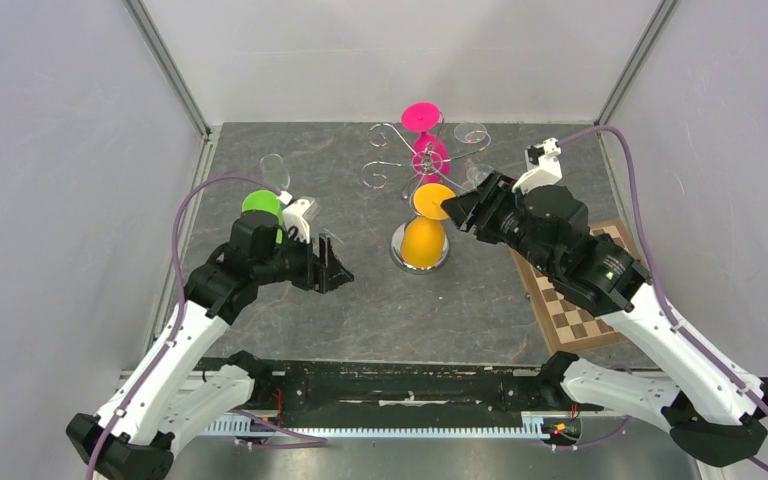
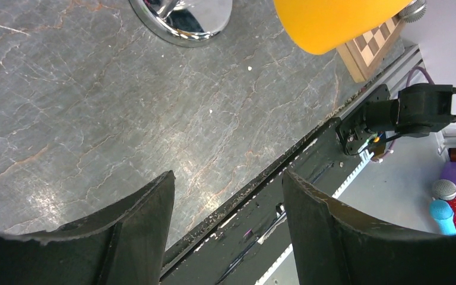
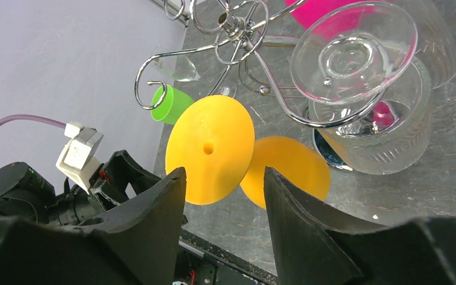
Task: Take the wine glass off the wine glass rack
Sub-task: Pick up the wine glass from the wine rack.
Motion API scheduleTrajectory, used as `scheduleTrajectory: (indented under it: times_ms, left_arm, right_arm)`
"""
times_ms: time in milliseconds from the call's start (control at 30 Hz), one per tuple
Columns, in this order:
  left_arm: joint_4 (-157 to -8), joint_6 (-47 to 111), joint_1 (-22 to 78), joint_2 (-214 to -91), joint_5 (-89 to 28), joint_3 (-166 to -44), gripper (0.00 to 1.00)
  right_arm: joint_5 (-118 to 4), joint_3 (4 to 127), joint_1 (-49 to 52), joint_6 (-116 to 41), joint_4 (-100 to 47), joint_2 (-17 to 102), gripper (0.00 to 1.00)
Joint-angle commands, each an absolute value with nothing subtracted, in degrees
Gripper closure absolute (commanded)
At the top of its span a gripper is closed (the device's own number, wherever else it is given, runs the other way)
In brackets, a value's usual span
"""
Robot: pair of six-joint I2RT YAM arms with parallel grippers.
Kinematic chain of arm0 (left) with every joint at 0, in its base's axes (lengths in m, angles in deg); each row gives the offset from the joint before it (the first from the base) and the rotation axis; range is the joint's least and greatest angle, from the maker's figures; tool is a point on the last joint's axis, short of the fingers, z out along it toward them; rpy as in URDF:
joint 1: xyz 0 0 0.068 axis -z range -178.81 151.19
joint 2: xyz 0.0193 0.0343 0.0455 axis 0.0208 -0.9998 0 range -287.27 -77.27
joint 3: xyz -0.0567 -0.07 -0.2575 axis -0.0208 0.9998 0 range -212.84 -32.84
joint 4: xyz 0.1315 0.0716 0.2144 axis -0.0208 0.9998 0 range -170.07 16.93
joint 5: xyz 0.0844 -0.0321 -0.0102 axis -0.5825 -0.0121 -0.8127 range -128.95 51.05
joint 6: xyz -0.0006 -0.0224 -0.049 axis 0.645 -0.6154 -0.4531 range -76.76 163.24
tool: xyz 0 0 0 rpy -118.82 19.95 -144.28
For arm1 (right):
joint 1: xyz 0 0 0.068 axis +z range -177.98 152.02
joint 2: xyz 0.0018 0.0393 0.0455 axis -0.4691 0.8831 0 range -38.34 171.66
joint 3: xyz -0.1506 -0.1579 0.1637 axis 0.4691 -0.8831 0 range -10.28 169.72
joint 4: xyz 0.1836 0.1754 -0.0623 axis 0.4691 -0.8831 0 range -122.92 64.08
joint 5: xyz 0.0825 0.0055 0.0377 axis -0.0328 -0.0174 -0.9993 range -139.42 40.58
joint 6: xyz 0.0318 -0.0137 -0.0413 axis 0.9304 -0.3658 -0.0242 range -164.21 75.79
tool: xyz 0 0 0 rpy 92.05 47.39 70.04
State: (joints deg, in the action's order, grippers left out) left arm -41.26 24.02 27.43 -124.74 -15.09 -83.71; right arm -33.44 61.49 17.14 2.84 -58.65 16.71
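The chrome wine glass rack (image 1: 397,150) stands mid-table on a round mirrored base (image 1: 398,262). An orange wine glass (image 1: 426,238) hangs upside down from it, foot disc up (image 1: 432,199). A pink wine glass (image 1: 429,155) and a clear one (image 1: 472,134) hang further back. My right gripper (image 1: 452,208) is open, its tips just short of the orange foot disc (image 3: 211,148); the orange bowl (image 3: 285,169) and a hanging clear glass (image 3: 362,59) lie beyond my right gripper (image 3: 224,172). My left gripper (image 1: 340,272) is open and empty, left of the base (image 2: 184,18).
A green glass (image 1: 260,205) sits behind the left arm's wrist, and a clear glass (image 1: 274,168) stands further back left. A wooden chessboard (image 1: 570,300) lies at the right under the right arm. Grey walls close in the table on three sides.
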Motion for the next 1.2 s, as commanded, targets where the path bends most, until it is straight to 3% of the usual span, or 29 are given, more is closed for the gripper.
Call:
scheduleTrajectory:
  times_ms: [0, 467, 800, 1100, 1167]
  left_arm:
    - [-44.8, 25.6, 27.6, -123.8, -12.9, -82.5, 0.28]
    - [-44.4, 26.8, 27.6, -124.1, -13.7, -82.2, 0.28]
    - [-43.8, 27.3, 27.7, -124.0, -14.7, -81.8, 0.28]
    - [-43.6, 27.3, 27.6, -124.3, -15.2, -81.5, 0.28]
    - [-43.6, 27.3, 27.7, -124.3, -15.3, -81.4, 0.28]
  right_arm:
    - [-33.9, 59.3, 16.3, 6.1, -52.9, 15.5, 0.47]
    - [-34.7, 54.4, 13.6, 8.8, -47.6, 14.9, 0.55]
    - [-37.6, 51.6, 11.7, 10.1, -44.0, 14.5, 0.75]
    - [-38.8, 50.4, 10.5, 10.5, -43.2, 13.3, 1.0]
    - [-38.8, 50.3, 10.4, 10.8, -43.1, 12.9, 1.0]
